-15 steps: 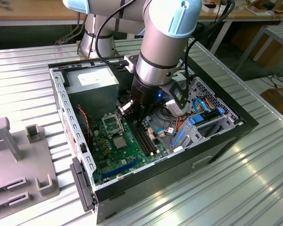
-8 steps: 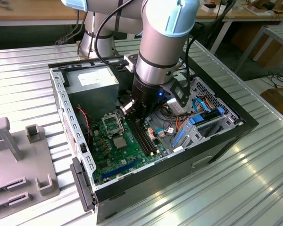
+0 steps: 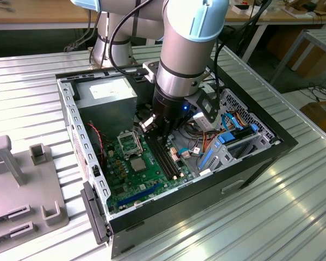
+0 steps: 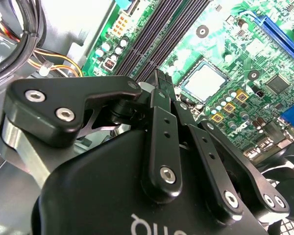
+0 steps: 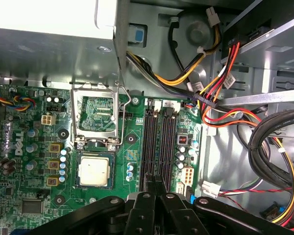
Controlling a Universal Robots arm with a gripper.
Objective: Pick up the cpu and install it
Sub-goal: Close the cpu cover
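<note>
- The arm hangs inside the open computer case [image 3: 282, 142] on the bench [image 3: 293, 217], with the end effector [image 3: 162, 129] low over the motherboard [image 3: 131, 175], beside the memory slots [image 3: 166, 157].
- The cpu [image 5: 94, 171] lies flat in its socket on the board; in the first wrist view the open retention frame [image 5: 97, 115] stands tilted up at twelve o'clock from it, and the memory slots are off at three o'clock.
- End effector state: in the second wrist view the fingertips [image 4: 161, 84] meet, clenched with nothing between them. They are near the chip, not touching it.
- Handling, by my reckoning: a thin, stiff, very light wafer with a smooth metal lid, likely slippery and fragile on its underside. It wants a gentle pinch on two opposite edges, kept level, never pressed on top or dragged across the socket.
- The exterior view gives the whole layout: the grey power supply box [image 3: 106, 93] at the back of the case, the blue drive bay [image 3: 236, 138] on that view's right, and a grey fixture [image 3: 22, 179] on the bench at that view's left.
- The first wrist view looks straight down on chip and lifted frame together, plus the bundled cables [image 5: 279, 142].
- The second wrist view shows the cpu [image 4: 205, 81] at about one o'clock from the fingertips, past the finger linkages.
</note>
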